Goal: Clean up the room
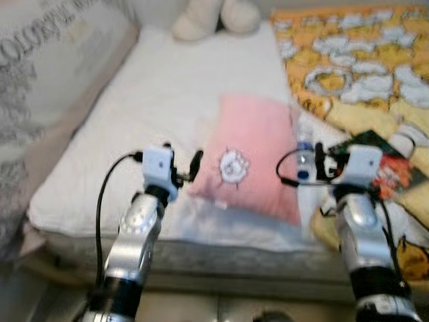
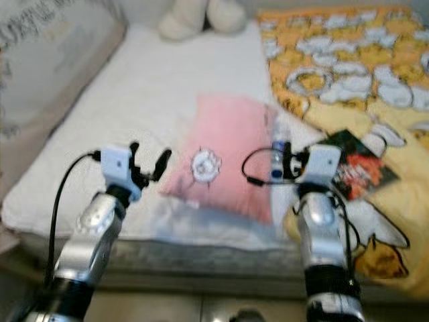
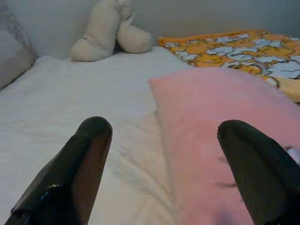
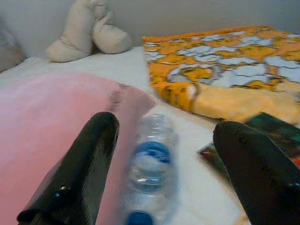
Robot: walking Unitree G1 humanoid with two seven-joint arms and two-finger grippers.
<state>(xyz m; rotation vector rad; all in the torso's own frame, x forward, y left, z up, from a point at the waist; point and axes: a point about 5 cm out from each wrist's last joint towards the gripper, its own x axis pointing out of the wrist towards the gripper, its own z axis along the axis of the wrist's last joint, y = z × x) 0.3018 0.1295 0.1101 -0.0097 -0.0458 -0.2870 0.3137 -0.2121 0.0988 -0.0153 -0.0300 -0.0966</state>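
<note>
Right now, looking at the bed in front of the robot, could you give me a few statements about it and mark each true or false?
1. The right gripper is open, with the water bottle lying between its fingers' line of sight. True.
2. The pink pillow lies on the floor. False: it lies on the white bed.
3. The water bottle has a red label. False: its label is blue.
4. The left gripper is open, holding nothing. True.
5. A cream soft toy sits at the far end of the bed. True.
6. The orange patterned blanket is on the robot's left. False: it is on its right.
</note>
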